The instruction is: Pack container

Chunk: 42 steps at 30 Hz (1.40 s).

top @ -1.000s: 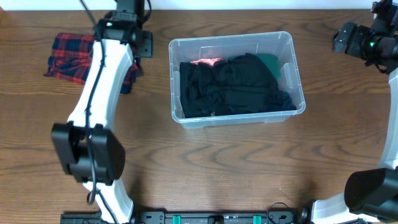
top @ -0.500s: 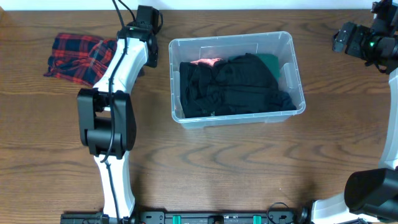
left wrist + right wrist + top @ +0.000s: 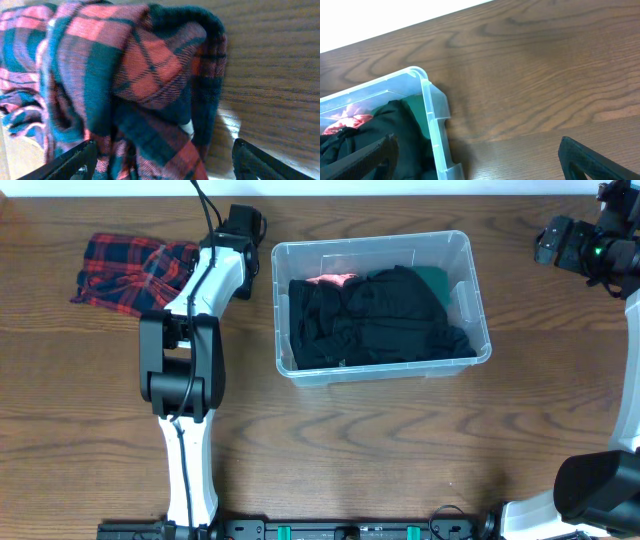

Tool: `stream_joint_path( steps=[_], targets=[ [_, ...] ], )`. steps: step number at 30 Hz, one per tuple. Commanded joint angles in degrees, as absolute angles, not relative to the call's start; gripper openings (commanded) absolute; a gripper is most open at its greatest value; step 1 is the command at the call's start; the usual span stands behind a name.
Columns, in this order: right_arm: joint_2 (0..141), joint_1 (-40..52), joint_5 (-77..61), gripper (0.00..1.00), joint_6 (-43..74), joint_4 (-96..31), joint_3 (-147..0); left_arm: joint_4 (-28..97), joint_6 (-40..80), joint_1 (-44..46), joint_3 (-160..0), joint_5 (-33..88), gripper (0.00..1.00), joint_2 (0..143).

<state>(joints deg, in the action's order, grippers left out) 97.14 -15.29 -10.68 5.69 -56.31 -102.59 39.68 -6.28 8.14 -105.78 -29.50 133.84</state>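
Observation:
The container (image 3: pixel 372 242) is a clear plastic bin at the table's centre, holding black clothes (image 3: pixel 370 320), a pink piece (image 3: pixel 335 279) and a green piece (image 3: pixel 432 278). A red and dark plaid cloth (image 3: pixel 125 270) lies crumpled on the table to its left. In the left wrist view my left gripper (image 3: pixel 165 160) is open right over the plaid cloth (image 3: pixel 130 75), one finger on each side of the bunched fabric. My right gripper (image 3: pixel 560 242) hangs open over bare table to the right of the container, whose corner (image 3: pixel 427 100) shows in the right wrist view.
The left arm's white link (image 3: pixel 205 285) slants between the plaid cloth and the container's left wall. The table's far edge (image 3: pixel 400 194) runs just behind the container. Bare wood lies in front of the container.
The left arm has swung, its elbow moving right and its wrist settling by the plaid cloth's right end. Its jaws have spread wider. The right arm and container have not moved.

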Motion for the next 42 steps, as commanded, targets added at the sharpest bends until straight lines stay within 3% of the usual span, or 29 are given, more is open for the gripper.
stream_joint_path(
  steps=[1, 17, 19, 22, 24, 31, 42],
  targets=[
    [97.78, -15.46, -10.72, 0.99, 6.37, -56.38, -103.28, 39.35, -7.42, 7.99, -105.45, -31.16, 0.86, 135.35],
    [97.78, -15.46, -10.72, 0.99, 6.37, -56.38, -103.28, 36.51, -8.32, 4.14, -105.45, -33.08, 0.86, 138.06],
    [97.78, -15.46, -10.72, 0.99, 6.37, -56.38, -103.28, 36.53, -8.32, 3.62, -105.45, -33.08, 0.81, 138.06],
    [97.78, -15.46, -10.72, 0.99, 6.37, -56.36, -103.28, 37.01, -8.40, 3.44, -105.45, -33.12, 0.47, 138.06],
    [97.78, -15.46, -10.72, 0.99, 6.37, -56.38, -103.28, 37.21, -8.54, 3.44, -105.45, -33.12, 0.31, 138.06],
    [97.78, -15.46, -10.72, 0.99, 6.37, -56.36, -103.28, 41.19, -5.26, 3.44, -106.13, -33.08, 0.15, 136.16],
    [97.78, -15.46, -10.72, 0.99, 6.37, -56.38, -103.28, 47.79, -2.81, 3.55, -106.17, -33.01, 0.13, 116.09]
  ],
)
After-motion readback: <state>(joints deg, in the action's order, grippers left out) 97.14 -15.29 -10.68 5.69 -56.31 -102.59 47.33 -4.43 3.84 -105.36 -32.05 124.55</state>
